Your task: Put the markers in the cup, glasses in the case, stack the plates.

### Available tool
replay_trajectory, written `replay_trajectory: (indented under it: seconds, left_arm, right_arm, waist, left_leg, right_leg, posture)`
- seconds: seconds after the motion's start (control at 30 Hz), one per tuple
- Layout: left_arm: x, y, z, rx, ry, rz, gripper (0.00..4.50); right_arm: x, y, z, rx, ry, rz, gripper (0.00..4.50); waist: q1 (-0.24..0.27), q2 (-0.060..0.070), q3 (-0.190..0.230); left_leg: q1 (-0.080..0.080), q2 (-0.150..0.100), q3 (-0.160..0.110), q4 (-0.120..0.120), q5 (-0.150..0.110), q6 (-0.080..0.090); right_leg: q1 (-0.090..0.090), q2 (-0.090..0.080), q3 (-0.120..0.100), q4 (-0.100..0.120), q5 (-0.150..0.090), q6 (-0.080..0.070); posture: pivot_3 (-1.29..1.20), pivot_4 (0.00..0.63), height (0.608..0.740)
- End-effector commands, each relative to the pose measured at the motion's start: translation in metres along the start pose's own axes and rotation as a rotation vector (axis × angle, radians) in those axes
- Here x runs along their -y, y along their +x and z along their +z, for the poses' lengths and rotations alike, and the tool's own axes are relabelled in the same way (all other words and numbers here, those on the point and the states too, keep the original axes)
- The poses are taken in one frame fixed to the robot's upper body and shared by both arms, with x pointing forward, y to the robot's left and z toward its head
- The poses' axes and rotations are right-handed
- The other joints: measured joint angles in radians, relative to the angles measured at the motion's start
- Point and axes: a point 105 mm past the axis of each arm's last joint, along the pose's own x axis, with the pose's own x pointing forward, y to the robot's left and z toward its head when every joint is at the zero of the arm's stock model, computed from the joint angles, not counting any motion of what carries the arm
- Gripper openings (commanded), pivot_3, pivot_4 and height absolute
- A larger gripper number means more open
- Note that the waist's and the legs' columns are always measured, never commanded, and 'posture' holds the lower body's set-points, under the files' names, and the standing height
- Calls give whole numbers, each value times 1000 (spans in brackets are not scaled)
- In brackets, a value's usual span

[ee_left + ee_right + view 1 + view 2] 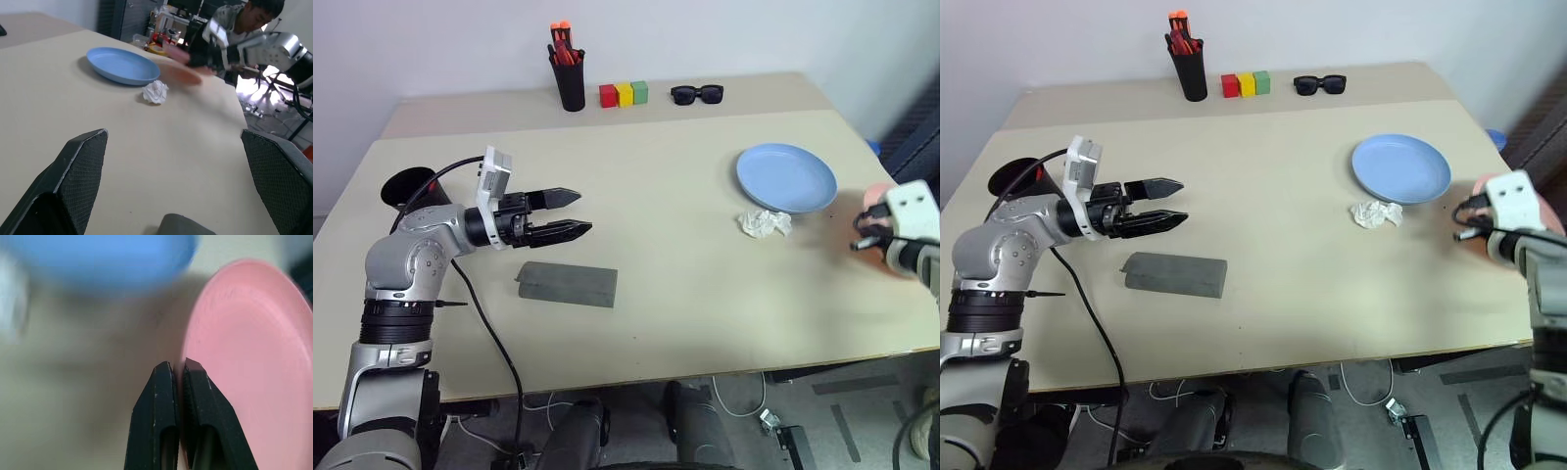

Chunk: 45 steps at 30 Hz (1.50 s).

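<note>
The light blue plate lies flat on the right part of the surface. The pink plate is held up by the right gripper just beside it, near the right edge. The grey case lies shut on the left part. The black cup is at the far left edge, partly hidden by the arm.

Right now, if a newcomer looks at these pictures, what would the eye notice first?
First, the round light blue plastic plate on the table's right side, with a crumpled white paper wad just in front of it. Next, the right gripper, shut on the rim of the salmon pink plate at the right edge. The grey oblong case lies closed near the open left gripper.
</note>
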Motion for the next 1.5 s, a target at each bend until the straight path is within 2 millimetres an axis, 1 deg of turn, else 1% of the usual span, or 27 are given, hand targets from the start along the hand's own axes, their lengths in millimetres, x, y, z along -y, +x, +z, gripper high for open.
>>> replay_trajectory:
  seconds: [0.03, 0.13, 0.23, 0.27, 0.33, 0.4, 0.43, 0.5, 0.57, 0.6, 0.63, 0.67, 0.73, 0.8, 0.87, 0.93, 1.0, 1.1, 1.2, 1.27, 1.37, 1.43, 1.5]
  left_arm:
    - [2, -3, 8, 38, 31, 12, 4500]
    - [5, -1, 6, 43, 31, 14, 4500]
    - [7, -3, 4, 45, 38, 29, 4500]
    - [8, -4, 4, 43, 38, 36, 4500]
    - [10, -8, 5, 48, 44, 51, 4500]
    - [13, -11, 5, 48, 43, 67, 4500]
    - [14, -12, 5, 49, 42, 75, 4500]
    - [16, -14, 5, 52, 38, 85, 4500]
    - [17, -17, 4, 55, 32, 101, 4500]
    - [18, -18, 3, 54, 31, 107, 4500]
    - [18, -18, 3, 54, 30, 112, 4500]
    - [18, -18, 3, 54, 30, 114, 4500]
    - [17, -18, 4, 57, 32, 117, 4500]
    - [16, -16, 5, 62, 31, 115, 4500]
    - [15, -13, 4, 63, 31, 107, 4500]
    - [15, -11, 3, 63, 26, 98, 4500]
    - [14, -8, 4, 63, 29, 88, 4500]
    - [13, -4, 7, 63, 33, 69, 4500]
    - [13, -2, 9, 56, 40, 57, 4500]
    - [13, -2, 10, 54, 40, 55, 4500]
    - [11, -4, 9, 47, 42, 67, 4500]
    - [10, -7, 8, 41, 41, 79, 4500]
    - [11, -9, 9, 39, 41, 84, 4500]
  right_arm:
    - [-16, 14, 48, 184, -95, 44, 54]
    - [-37, 32, 64, 235, -115, 110, 54]
    - [-59, 47, 73, 264, -149, 166, 54]
    - [-65, 51, 75, 268, -142, 187, 54]
    - [-79, 59, 70, 251, -132, 237, 54]
    - [-87, 64, 61, 219, -106, 277, 683]
    - [-89, 66, 57, 205, -117, 279, 1071]
    - [-89, 69, 55, 199, -149, 270, 2018]
    - [-90, 67, 64, 226, -132, 279, 2988]
    - [-88, 66, 71, 249, -84, 282, 3636]
    - [-86, 64, 77, 267, -44, 286, 4092]
    - [-83, 61, 81, 278, -8, 292, 4441]
    - [-78, 54, 83, 283, 37, 310, 4441]
    - [-77, 44, 80, 273, 85, 352, 4441]
    - [-86, 28, 75, 275, 63, 432, 4441]
    - [-97, 15, 63, 249, 25, 486, 4441]
    - [-102, 8, 46, 194, -5, 500, 4441]
    - [-108, 4, 28, 140, -37, 503, 4441]
    - [-113, 4, 15, 103, -39, 509, 4441]
    - [-115, 7, 4, 62, -58, 498, 4441]
    - [-119, 19, -5, 44, -64, 474, 4441]
    - [-122, 27, -5, 46, -40, 471, 3915]
    - [-122, 36, -9, 38, -54, 448, 3074]
  waist:
    - [-1, 0, 0]
    - [1, 0, 0]
    - [7, 0, 0]
    - [9, 0, 0]
    - [8, 0, 0]
    - [9, 0, 0]
    - [7, 0, 0]
    - [7, 0, 0]
    - [4, 0, 0]
    - [4, 0, 0]
    - [2, 0, 0]
    - [1, 0, 0]
    - [1, 0, 0]
    - [3, 0, 0]
    - [11, 0, 0]
    - [13, 0, 0]
    - [10, 0, 0]
    - [6, 0, 0]
    - [3, 0, 0]
    - [3, 0, 0]
    - [5, 0, 0]
    - [5, 0, 0]
    - [4, 0, 0]
  left_leg:
    - [0, 0, 0, 0, 0, 0]
    - [0, 1, 0, 0, 0, 0]
    - [-1, 1, 0, 0, 1, -2]
    - [-2, 0, 0, 0, 1, -2]
    - [-3, 0, 0, 0, 3, -5]
    - [-3, 0, 0, 0, 2, -4]
    - [-3, 0, -1, 0, 2, -4]
    - [-3, 0, -1, 0, 2, -4]
    - [-3, 0, -1, 0, 2, -4]
    - [-2, 0, 0, 0, 2, -4]
    - [-2, 0, 0, 0, 2, -4]
    - [-2, 0, 0, 0, 2, -4]
    - [-2, 0, -1, 0, 1, -2]
    - [-2, 0, -1, 0, 1, -2]
    - [-2, 0, -1, 0, 1, -1]
    - [-2, 0, -2, 0, 0, -1]
    - [-2, -1, -1, 0, 0, 0]
    - [-2, -1, 0, 1, -1, 1]
    - [-1, -1, 0, 1, -1, 1]
    - [-1, 0, 0, 1, -1, 1]
    - [-1, -1, 0, 1, -1, 1]
    - [-1, -1, 0, 1, -1, 1]
    - [-1, -1, 0, 1, 0, 1]
  right_leg:
    - [0, 1, 0, 0, 0, 0]
    - [0, 1, 0, -1, 0, 0]
    - [0, 1, 0, -2, 0, 0]
    - [-1, 0, 0, -2, 0, 0]
    - [-1, 0, 0, -3, 0, 0]
    - [-1, 0, 0, -3, 1, 0]
    - [-1, -1, 0, -3, 1, 0]
    - [-1, -1, 0, -3, 1, 1]
    - [-1, -1, 0, -3, 1, 1]
    - [-1, -1, 0, -3, 1, 1]
    - [-1, -1, 0, -3, 1, 1]
    - [-1, 0, 0, -2, 1, 0]
    - [-1, 0, 0, -2, 1, 0]
    - [-1, 0, 0, -2, 1, 0]
    - [-1, 0, 0, -3, 1, 0]
    - [-1, 0, -1, -3, 1, 0]
    - [0, -1, 0, -3, 2, 1]
    - [0, -1, 0, -3, 2, 2]
    - [0, 0, 0, -2, 2, 1]
    - [0, 0, 0, -2, 3, 1]
    - [0, 0, 0, -2, 3, 1]
    - [0, 0, 0, -2, 3, 1]
    - [0, 0, 0, -2, 3, 1]
  posture:
    - [0, 150, 740]
    - [0, 150, 740]
    - [0, 150, 740]
    - [0, 150, 740]
    - [0, 150, 740]
    - [0, 150, 740]
    - [0, 150, 740]
    - [0, 150, 740]
    - [0, 150, 740]
    - [0, 150, 740]
    - [0, 150, 740]
    - [0, 150, 740]
    - [0, 150, 740]
    - [0, 150, 740]
    - [0, 150, 740]
    - [0, 150, 740]
    - [0, 150, 740]
    - [0, 150, 740]
    - [0, 150, 740]
    - [0, 150, 740]
    - [0, 150, 740]
    - [0, 150, 740]
    - [0, 150, 740]
